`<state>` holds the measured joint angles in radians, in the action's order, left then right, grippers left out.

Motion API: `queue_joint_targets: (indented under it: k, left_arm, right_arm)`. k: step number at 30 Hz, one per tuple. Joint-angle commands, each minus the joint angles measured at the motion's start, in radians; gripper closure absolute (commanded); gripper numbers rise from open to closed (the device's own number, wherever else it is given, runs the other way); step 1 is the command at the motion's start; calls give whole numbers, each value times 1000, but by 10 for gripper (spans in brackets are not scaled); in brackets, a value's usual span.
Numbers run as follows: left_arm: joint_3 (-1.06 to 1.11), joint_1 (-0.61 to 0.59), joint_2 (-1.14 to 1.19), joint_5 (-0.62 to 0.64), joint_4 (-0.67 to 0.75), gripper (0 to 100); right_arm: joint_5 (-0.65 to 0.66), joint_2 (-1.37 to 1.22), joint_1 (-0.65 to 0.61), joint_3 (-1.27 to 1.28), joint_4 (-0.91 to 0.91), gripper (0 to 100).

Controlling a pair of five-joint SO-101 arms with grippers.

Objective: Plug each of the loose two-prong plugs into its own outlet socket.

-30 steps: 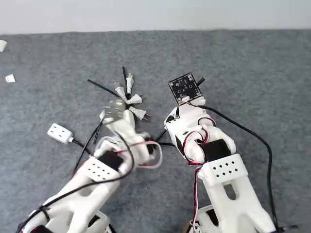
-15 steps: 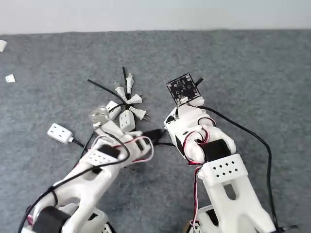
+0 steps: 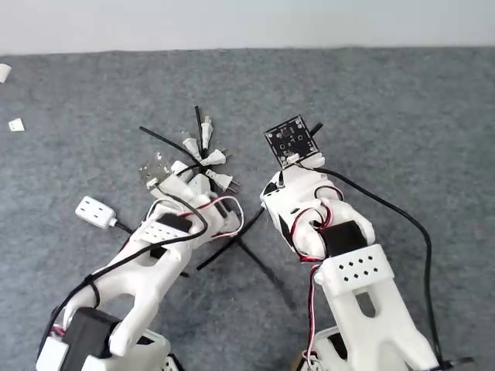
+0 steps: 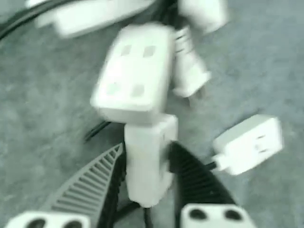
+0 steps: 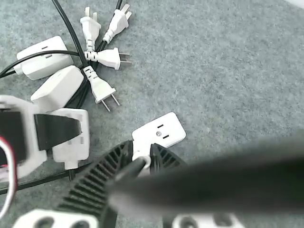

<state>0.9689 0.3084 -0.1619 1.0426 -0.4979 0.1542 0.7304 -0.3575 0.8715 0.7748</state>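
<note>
Grey felted bench, four white two-prong plugs fanned at upper left, boxy socket block clamped by left end effector, second socket block pinched by narrowed right end effector

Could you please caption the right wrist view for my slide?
Right gripper clamps an outlet socket above grey carpet, four loose plugs nearby.

We see white plastic arms with perforated panels, red and black cables looping over them. The left tool and right tool are black, ribbed.
</note>
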Motion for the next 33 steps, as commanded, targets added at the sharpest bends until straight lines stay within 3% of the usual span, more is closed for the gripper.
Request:
queue_joint_targets:
  k: [1, 11, 18, 20, 25, 33]
  left_arm:
    - [-10, 31, 5, -48, 25, 963]
    - [-18, 48, -12, -107, -3, 984]
    - [27, 44, -351, -209, -178, 977]
    - [77, 46, -459, -206, -187, 919]
    - [168, 72, -577, -180, -198, 656]
    - [73, 89, -422, -181, -250, 699]
  right_arm:
    - [11, 2, 7, -63, -21, 990]
    - [11, 2, 7, -63, -21, 990]
    - [44, 2, 5, -63, -21, 990]
    - [44, 2, 5, -63, -21, 990]
    - [44, 2, 5, -63, -18, 990]
    - [44, 2, -16, -61, -15, 990]
